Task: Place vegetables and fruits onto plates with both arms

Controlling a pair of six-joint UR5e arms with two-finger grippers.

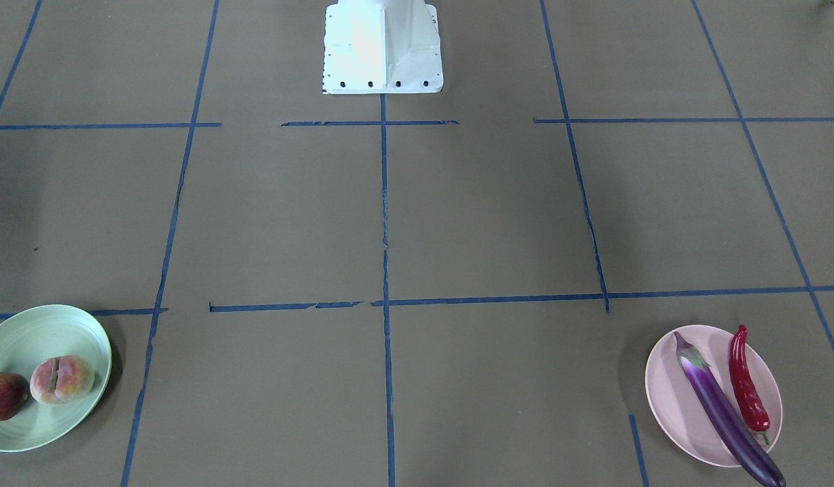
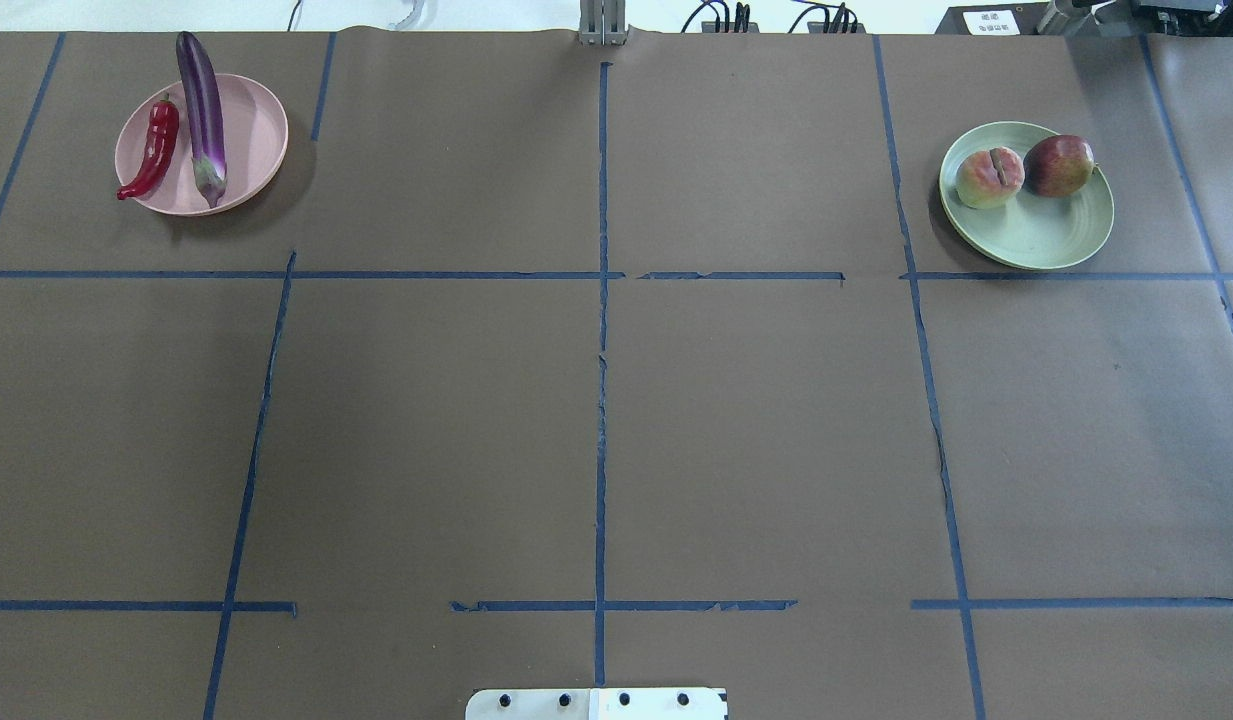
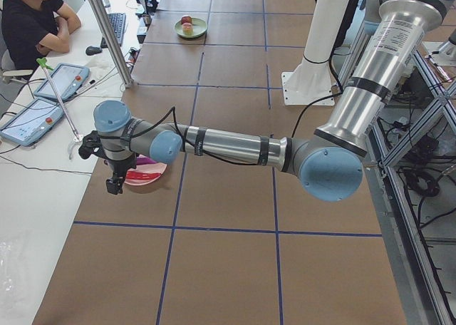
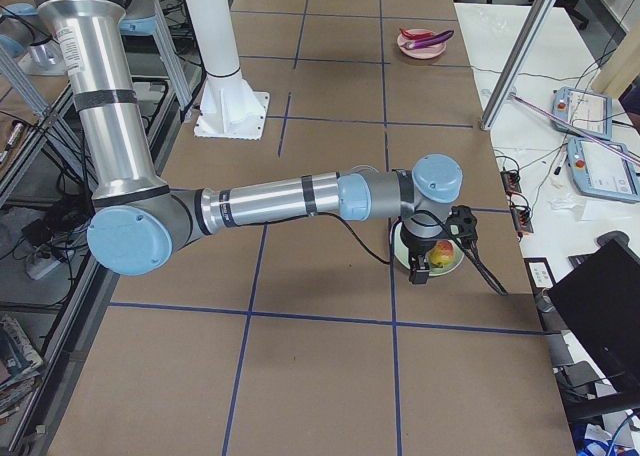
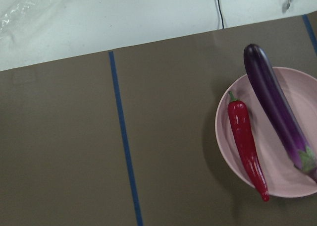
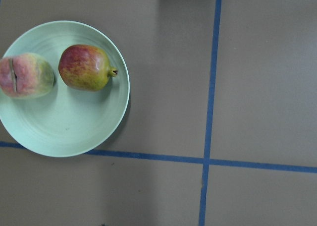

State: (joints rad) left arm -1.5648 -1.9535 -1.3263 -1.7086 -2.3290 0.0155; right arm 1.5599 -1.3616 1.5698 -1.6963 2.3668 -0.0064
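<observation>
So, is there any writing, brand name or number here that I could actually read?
Nothing here can be quoted.
Print on the white label past the table's far edge: too blurred to read.
Tiny marks on the left arm: too small to read.
Tiny marks on the right arm: too small to read.
The pink plate and green plate: no writing.

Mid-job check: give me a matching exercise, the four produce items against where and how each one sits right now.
Things:
1. eggplant
2. chili pepper
3. peach
4. apple-like fruit

States:
A. on the green plate, crease facing up
B. on the pink plate, purple end past the rim
C. on the green plate, streaked red and yellow-green
D. on the pink plate, red with a green stem

Pairs: 1-B; 2-D; 3-A; 4-C
</observation>
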